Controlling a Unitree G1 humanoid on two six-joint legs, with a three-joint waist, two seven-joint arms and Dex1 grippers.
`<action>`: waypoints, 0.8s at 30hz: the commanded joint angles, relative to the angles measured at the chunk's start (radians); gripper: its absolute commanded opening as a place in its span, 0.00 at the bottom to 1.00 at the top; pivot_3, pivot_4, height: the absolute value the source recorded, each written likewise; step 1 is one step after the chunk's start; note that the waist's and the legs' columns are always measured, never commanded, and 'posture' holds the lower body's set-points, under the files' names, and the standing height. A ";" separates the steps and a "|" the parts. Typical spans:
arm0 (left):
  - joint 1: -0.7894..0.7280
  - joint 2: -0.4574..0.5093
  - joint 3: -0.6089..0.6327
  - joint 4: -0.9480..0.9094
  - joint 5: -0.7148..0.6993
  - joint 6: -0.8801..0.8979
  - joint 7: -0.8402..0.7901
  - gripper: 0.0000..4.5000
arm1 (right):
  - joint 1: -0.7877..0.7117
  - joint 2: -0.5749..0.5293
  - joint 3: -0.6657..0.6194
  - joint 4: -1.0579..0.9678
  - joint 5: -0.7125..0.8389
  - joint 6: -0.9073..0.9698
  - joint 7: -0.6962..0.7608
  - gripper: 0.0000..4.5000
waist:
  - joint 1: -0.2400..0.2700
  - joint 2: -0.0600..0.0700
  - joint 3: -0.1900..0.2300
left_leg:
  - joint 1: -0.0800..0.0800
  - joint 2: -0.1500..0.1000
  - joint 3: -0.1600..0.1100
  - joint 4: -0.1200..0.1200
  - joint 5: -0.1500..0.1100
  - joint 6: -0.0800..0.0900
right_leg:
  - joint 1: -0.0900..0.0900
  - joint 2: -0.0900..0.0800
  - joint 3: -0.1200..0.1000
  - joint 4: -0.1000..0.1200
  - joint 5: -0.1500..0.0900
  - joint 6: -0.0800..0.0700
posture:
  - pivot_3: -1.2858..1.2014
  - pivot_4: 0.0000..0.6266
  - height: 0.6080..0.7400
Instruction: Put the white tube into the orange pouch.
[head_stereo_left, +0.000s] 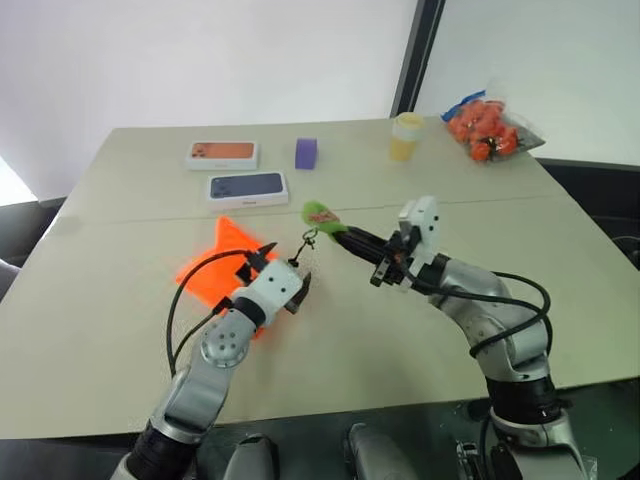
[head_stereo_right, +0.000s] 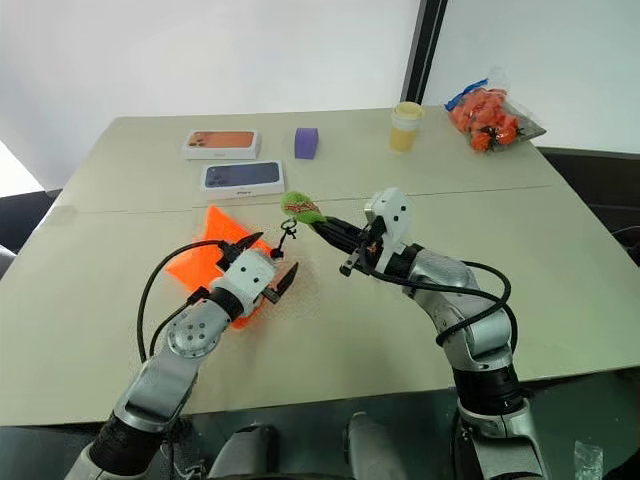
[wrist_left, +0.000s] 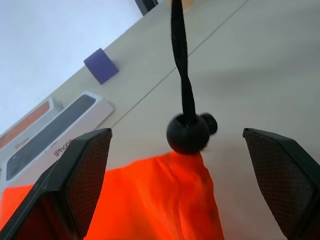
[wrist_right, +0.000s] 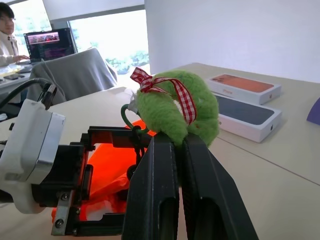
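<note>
now the right gripper (wrist_right: 172, 142) is pinched on the green charm (wrist_right: 175, 107), drawing the cord taut; the orange pouch (wrist_left: 150, 200) lies limp just under the spread left gripper (wrist_left: 175, 150); soft fabric, best taken at its mouth hem.

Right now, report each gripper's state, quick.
Left gripper: open, jaws spread either side of the orange pouch and its drawstring bead, holding nothing.
Right gripper: shut on the green charm, lifted off the table.
</note>
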 joint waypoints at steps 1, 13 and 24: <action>0.007 -0.028 0.017 -0.030 0.010 -0.057 0.030 1.00 | -0.020 -0.001 -0.033 -0.027 0.051 0.009 -0.004 0.00 | 0.001 0.000 0.000 | 0.000 0.000 0.000 0.000 0.000 0.000 | 0.000 0.000 0.000 0.000 0.000 0.000 | 0.52 0.24 0.87; 0.025 -0.121 0.048 0.069 -0.010 -0.240 0.098 1.00 | -0.009 -0.009 -0.018 -0.057 0.070 0.021 -0.030 0.00 | 0.001 0.000 0.000 | 0.000 0.000 0.000 0.000 0.000 0.000 | 0.000 0.000 0.000 0.000 0.000 0.000 | 0.52 0.24 0.87; 0.022 -0.140 0.052 0.099 0.006 -0.260 0.105 1.00 | -0.011 -0.020 -0.007 -0.067 0.071 0.029 -0.031 0.00 | 0.001 0.000 0.000 | 0.000 0.000 0.000 0.000 0.000 0.000 | 0.000 0.000 0.000 0.000 0.000 0.000 | 0.52 0.24 0.87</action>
